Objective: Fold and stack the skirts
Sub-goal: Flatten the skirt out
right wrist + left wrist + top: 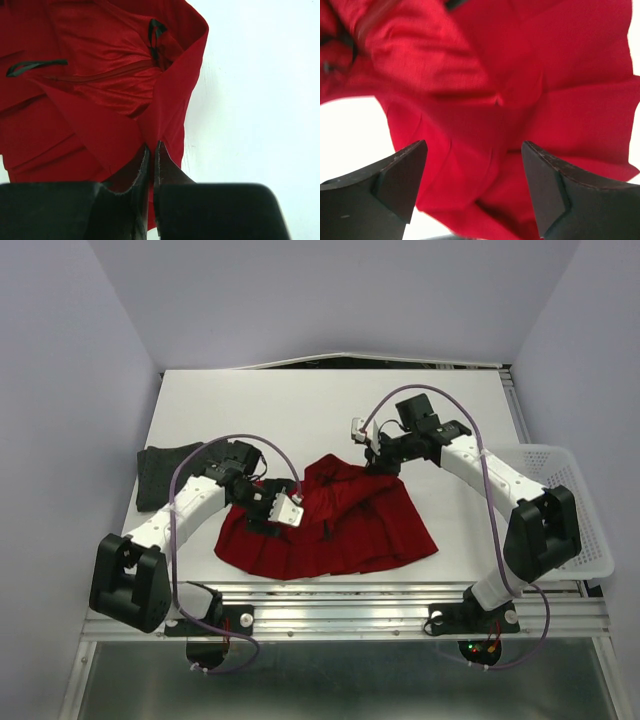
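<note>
R gripper (152,152) pinched shut on red skirt (335,520) at waist, prob to fold it; L gripper (474,150) wide open, empty, over cloth mid tabletop (300,400).

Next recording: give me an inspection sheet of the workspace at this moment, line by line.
Surface: white table, no spills seen.
Job's things: red skirt spread at centre front, rumpled at its top; grey skirt folded at the left edge.
Clutter: white mesh basket by the right edge, nothing seen inside.
Grippers: left tool open over the red skirt; right tool shut on a fold of the red skirt.
Cables: purple cables looped along both arms.
Surroundings: pale walls; metal rail at the near edge.
</note>
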`<control>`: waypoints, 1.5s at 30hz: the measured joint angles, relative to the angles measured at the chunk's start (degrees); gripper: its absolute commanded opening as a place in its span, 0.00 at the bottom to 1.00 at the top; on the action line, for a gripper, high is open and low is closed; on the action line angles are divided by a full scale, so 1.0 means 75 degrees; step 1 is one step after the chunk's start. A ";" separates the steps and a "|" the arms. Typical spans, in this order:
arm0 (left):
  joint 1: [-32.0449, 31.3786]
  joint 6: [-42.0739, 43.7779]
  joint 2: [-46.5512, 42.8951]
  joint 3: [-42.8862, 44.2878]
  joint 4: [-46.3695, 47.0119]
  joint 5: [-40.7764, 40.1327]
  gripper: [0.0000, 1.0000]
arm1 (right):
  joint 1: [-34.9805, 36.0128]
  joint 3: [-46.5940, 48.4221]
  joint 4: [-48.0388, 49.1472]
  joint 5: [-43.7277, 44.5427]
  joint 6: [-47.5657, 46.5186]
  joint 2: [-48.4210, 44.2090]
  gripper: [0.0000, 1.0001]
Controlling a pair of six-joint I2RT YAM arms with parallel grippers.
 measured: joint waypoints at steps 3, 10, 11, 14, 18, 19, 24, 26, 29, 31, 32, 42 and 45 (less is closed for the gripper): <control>-0.0338 -0.0140 0.0029 -0.0192 0.0242 0.0035 0.91 | -0.0029 0.0000 -0.0009 -0.0035 0.0114 0.0000 0.01; -0.0653 -0.0440 0.0026 -0.0743 0.0501 -0.0038 0.81 | -0.0128 0.0000 -0.0026 -0.0122 0.0262 0.0003 0.01; -0.0682 -0.0586 0.0026 -0.0769 0.0609 -0.0058 0.72 | -0.0140 0.0003 -0.0029 -0.0128 0.0283 0.0003 0.01; -0.0705 -0.0877 0.0026 -0.0778 0.0903 -0.0087 0.55 | -0.0166 0.0003 -0.0044 -0.0134 0.0323 0.0003 0.01; -0.0522 -0.1545 0.0026 -0.0682 0.1166 -0.0041 0.16 | -0.0405 0.0044 -0.0047 -0.0219 0.0493 0.0017 0.01; -0.0335 -0.1737 0.0035 -0.0574 0.1148 0.0067 0.09 | -0.0510 0.0064 -0.0055 -0.0265 0.0565 0.0023 0.01; 0.1177 -0.2594 0.0402 0.0839 0.1174 0.0708 0.00 | -0.1655 0.0399 -0.0224 -0.0851 0.1119 0.0227 0.01; 0.1498 -0.2908 0.0796 0.1588 0.1186 0.1084 0.00 | -0.1979 0.0522 -0.0379 -0.1323 0.1294 0.0364 0.02; 0.1565 -0.3541 0.1419 0.2151 0.1142 0.1413 0.00 | -0.2098 0.0589 -0.0697 -0.2049 0.1772 0.0647 0.52; 0.1571 -0.4030 0.1941 0.2337 0.1145 0.1577 0.00 | -0.2098 0.0580 -0.0860 -0.2594 0.2180 0.1011 0.66; 0.1580 -0.4386 0.2285 0.2442 0.1198 0.1632 0.00 | -0.2098 0.0574 -0.0874 -0.2818 0.2352 0.1195 0.68; 0.1582 -0.7149 0.4677 0.4135 0.1792 0.1014 0.00 | -0.2509 0.0463 0.0172 -0.2923 0.4266 0.2069 0.87; 0.1580 -0.7592 0.5030 0.4884 0.1856 0.0743 0.00 | -0.2754 0.1131 0.0597 -0.2804 0.4368 0.2463 0.93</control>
